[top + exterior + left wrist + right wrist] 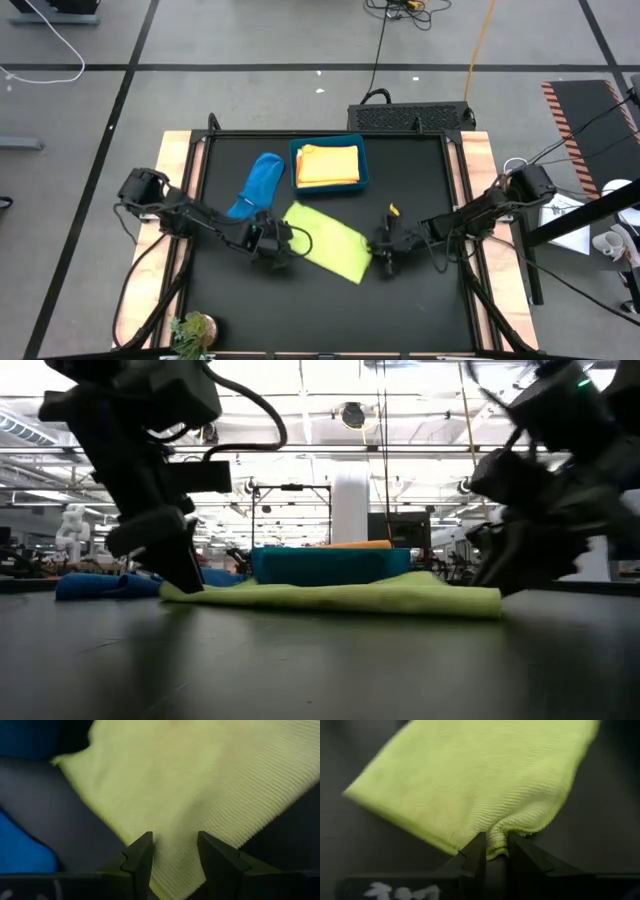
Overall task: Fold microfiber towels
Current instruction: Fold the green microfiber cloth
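Note:
A lime green towel (328, 240) lies flat and slanted on the middle of the black table. My left gripper (272, 243) stands open at the towel's left end (175, 845), which reaches between its two fingers. My right gripper (385, 250) is at the towel's right end and shut on it. A bright blue towel (258, 185) lies crumpled on the table at the far left. A teal bin (364, 170) at the far middle holds orange and yellow towels (328, 163). My left gripper's fingers (137, 862) stand on either side of the green towel's left end; I cannot tell whether they touch it. My right gripper pinches the edge of the towel's right end (496, 839), near its far corner, between its two fingers. The fingers come slanting down from the table's right. The edge puckers up between them, and the rest of the towel lies on the table. One layer or several, I cannot tell.
A small yellow thing (393, 210) is on my right gripper itself. A small plant (193, 330) stands at the near left corner. Bare black table lies between the towel and the near edge.

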`<state>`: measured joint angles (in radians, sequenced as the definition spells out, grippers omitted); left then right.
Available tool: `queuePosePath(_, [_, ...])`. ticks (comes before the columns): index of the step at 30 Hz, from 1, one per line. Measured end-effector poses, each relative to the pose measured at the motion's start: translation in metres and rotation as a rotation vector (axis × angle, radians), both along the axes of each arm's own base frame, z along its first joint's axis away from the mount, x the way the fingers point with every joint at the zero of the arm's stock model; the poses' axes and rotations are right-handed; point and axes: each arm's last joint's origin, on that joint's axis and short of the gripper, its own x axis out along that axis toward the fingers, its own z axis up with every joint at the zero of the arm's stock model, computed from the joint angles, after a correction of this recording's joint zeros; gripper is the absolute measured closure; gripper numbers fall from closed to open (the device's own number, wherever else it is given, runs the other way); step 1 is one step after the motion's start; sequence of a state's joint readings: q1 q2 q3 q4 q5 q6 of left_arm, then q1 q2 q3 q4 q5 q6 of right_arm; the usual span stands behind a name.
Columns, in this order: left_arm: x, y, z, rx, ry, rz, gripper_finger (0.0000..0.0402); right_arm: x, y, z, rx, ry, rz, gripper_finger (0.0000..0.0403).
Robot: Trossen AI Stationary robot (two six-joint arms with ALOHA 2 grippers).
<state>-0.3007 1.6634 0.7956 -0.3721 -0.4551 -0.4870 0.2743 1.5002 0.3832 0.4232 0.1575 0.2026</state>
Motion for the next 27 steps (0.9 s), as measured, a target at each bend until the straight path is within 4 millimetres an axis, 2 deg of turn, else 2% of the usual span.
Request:
queuePosePath(5, [0.002, 0.015, 0.0, 0.083, 0.022, 0.008, 0.0243, -0.009, 0.028, 0.0, 0.102, 0.009, 0.044, 0.0341])
queuePosePath(9, [0.001, 0.025, 0.0, 0.166, 0.058, 0.016, 0.0243, -0.015, 0.051, 0.005, 0.254, -0.006, 0.189, 0.0341])
queuePosePath(12, [0.003, 0.029, 0.003, 0.152, 0.045, 0.024, 0.0243, -0.016, 0.065, 0.013, 0.331, -0.069, 0.321, 0.0342])
queuePosePath(15, [0.008, 0.024, 0.007, 0.103, 0.009, 0.001, 0.0243, -0.018, 0.072, 0.016, 0.328, -0.104, 0.429, 0.0342])
queuePosePath(20, [0.016, 0.008, 0.014, 0.037, -0.059, -0.087, 0.0243, -0.014, 0.064, 0.02, 0.168, -0.182, 0.415, 0.0342])
queuePosePath(23, [0.015, 0.001, 0.014, 0.026, -0.072, -0.099, 0.0243, -0.01, 0.052, 0.019, 0.049, -0.186, 0.311, 0.0342])
queuePosePath(27, [0.011, 0.003, 0.005, 0.008, -0.058, -0.052, 0.0243, -0.008, 0.037, 0.014, -0.035, -0.136, 0.174, 0.0342])
